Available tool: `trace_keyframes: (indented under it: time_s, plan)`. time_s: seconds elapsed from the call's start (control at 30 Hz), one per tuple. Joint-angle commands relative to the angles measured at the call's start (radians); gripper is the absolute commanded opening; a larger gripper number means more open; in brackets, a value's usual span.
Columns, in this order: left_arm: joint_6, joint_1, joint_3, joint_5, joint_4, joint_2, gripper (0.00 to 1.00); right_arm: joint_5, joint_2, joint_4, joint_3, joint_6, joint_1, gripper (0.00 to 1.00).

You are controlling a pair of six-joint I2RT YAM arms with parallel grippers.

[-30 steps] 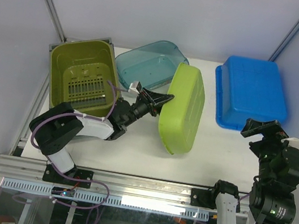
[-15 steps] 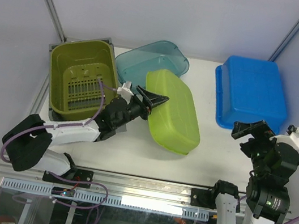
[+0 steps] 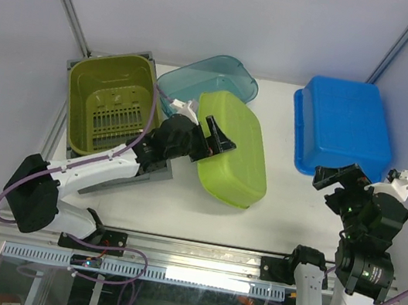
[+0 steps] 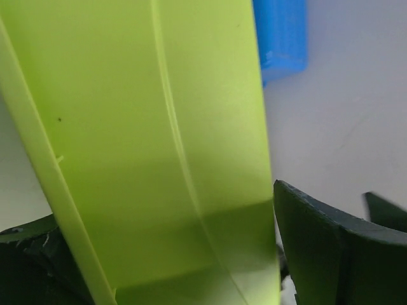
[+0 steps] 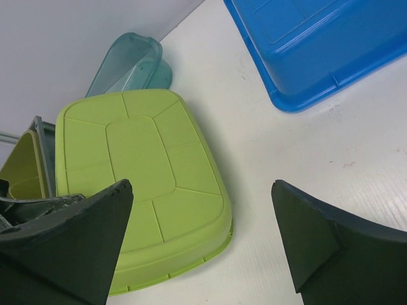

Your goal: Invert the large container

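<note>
The large container [image 3: 234, 161] is a lime-green tub tilted on its edge on the white table, its ribbed base facing partly up [image 5: 140, 165]. Its near rim rests on the table; its left edge sits between the fingers of my left gripper [image 3: 218, 135]. In the left wrist view the green wall [image 4: 159, 127] fills the space between the wide-spread jaws of that gripper [image 4: 159, 216], which stands open. My right gripper [image 3: 344, 180] hovers open over bare table to the right of the tub, nothing between its fingers [image 5: 202, 184].
An olive bin with a grate [image 3: 110, 105] stands at the back left on a grey tray. A translucent teal tub [image 3: 200, 81] lies behind the lime tub. A blue tub [image 3: 342, 125] lies bottom up at the back right.
The lime tub has tipped from standing on its edge only partway towards bottom up. My left gripper has followed it over and opened its jaws. The right arm shifted slightly left.
</note>
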Motion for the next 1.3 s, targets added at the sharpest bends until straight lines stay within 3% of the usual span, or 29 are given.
trace_keyframes:
  time_s: [0.0, 0.23, 0.4, 0.63, 0.83, 0.9, 1.03, 1.2, 1.27]
  plan:
    - [0.156, -0.008, 0.026, 0.056, -0.125, -0.007, 0.90, -0.022, -0.010, 0.056, 0.004, 0.006, 0.005, 0.95]
    - [0.336, -0.045, 0.169, 0.210, -0.157, 0.148, 0.99, -0.058, -0.009, 0.087, -0.025, 0.043, 0.005, 0.94]
    - [0.441, -0.073, 0.278, 0.260, -0.234, 0.256, 0.99, -0.041, -0.017, 0.074, -0.019, 0.032, 0.005, 0.95]
    - [0.566, -0.072, 0.371, 0.063, -0.421, 0.245, 0.99, -0.040, -0.010, 0.067, -0.010, 0.017, 0.005, 0.95]
    - [0.626, -0.071, 0.424, 0.005, -0.516, 0.245, 0.99, -0.069, 0.003, 0.082, -0.016, 0.013, 0.005, 0.95]
    - [0.642, -0.071, 0.446, 0.021, -0.544, 0.255, 0.99, -0.070, 0.003, 0.078, -0.016, 0.005, 0.005, 0.95]
    - [0.625, -0.069, 0.499, 0.186, -0.537, 0.261, 0.99, -0.072, 0.001, 0.074, -0.016, -0.002, 0.005, 0.95]
    - [0.645, -0.060, 0.552, 0.081, -0.585, 0.246, 0.99, -0.075, 0.003, 0.072, -0.005, -0.008, 0.005, 0.95]
    - [0.629, -0.040, 0.562, 0.139, -0.589, 0.242, 0.99, -0.072, 0.006, 0.071, -0.003, -0.013, 0.005, 0.95]
